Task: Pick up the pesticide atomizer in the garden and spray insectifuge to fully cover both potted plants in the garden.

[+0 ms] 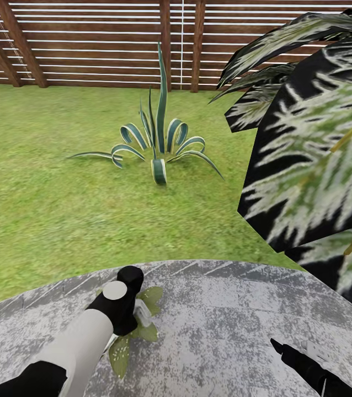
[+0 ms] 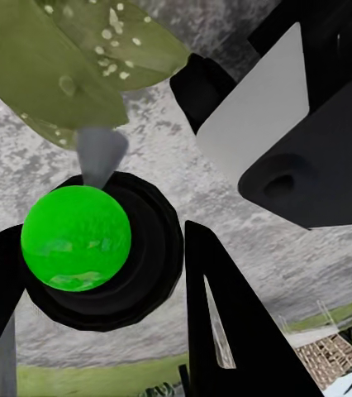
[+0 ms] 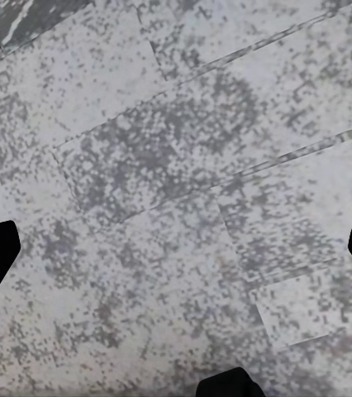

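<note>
left gripper [image 1: 134, 317] hangs over a potted plant [image 1: 143, 331] on the round grey paved patch [image 1: 225, 320], clamped on the pesticide atomizer [image 2: 93, 248]; right gripper [image 3: 176, 248] spread wide, empty, above paving.

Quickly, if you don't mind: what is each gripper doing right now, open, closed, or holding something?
Left gripper: closed on the sprayer, above a potted plant.
Right gripper: open, holding nothing, over the grey paving.
</note>
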Available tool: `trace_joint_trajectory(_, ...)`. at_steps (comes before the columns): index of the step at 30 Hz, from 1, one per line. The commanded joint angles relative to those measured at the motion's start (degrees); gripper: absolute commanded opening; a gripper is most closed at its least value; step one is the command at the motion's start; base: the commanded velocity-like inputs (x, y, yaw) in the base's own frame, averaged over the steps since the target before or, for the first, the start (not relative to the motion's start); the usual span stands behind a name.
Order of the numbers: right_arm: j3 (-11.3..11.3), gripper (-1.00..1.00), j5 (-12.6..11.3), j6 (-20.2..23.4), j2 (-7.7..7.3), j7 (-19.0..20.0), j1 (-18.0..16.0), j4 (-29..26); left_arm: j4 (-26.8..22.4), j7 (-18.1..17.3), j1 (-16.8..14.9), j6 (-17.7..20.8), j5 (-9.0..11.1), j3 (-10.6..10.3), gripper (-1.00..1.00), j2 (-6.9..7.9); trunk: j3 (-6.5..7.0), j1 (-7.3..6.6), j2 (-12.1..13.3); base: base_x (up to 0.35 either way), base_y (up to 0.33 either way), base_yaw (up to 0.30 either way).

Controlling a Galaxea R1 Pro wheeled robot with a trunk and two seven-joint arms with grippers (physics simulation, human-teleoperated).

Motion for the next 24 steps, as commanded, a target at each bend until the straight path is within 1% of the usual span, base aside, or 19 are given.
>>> trace_joint_trajectory(1,-0.31,1.00,0.17,0.30,0.05,0.43,-0.09,-0.17,-0.04,-0.59,-0.03,0.60,-0.53,-0.11,-1.00,-0.13,-0.04,0.00,-0.02,0.000,0.000,0.000)
trace_joint_trajectory(7,-0.31,1.00,0.17,0.30,0.05,0.43,-0.09,-0.17,-0.04,-0.59,-0.03,0.60,-0.53,-0.11,-1.00,-0.77,-0.04,0.00,-0.02,0.000,0.000,0.000)
trace_joint_trajectory(15,-0.31,1.00,0.17,0.30,0.05,0.43,-0.09,-0.16,-0.59,-0.59,-0.14,0.60,-0.52,-0.19,-1.00,-0.77,-0.04,0.00,-0.02,0.000,0.000,0.000)
trace_joint_trajectory(20,-0.31,1.00,0.17,0.30,0.05,0.43,-0.09,-0.17,-0.74,-0.59,-1.88,0.60,-0.48,-0.19,-1.00,-0.77,-0.04,0.00,-0.02,0.000,0.000,0.000)
trace_joint_trajectory(24,-0.31,1.00,0.17,0.30,0.05,0.43,-0.09,-0.17,-0.74,-0.59,-2.67,0.60,-0.44,-0.19,-1.00,-0.77,-0.04,0.00,-0.02,0.000,0.000,0.000)
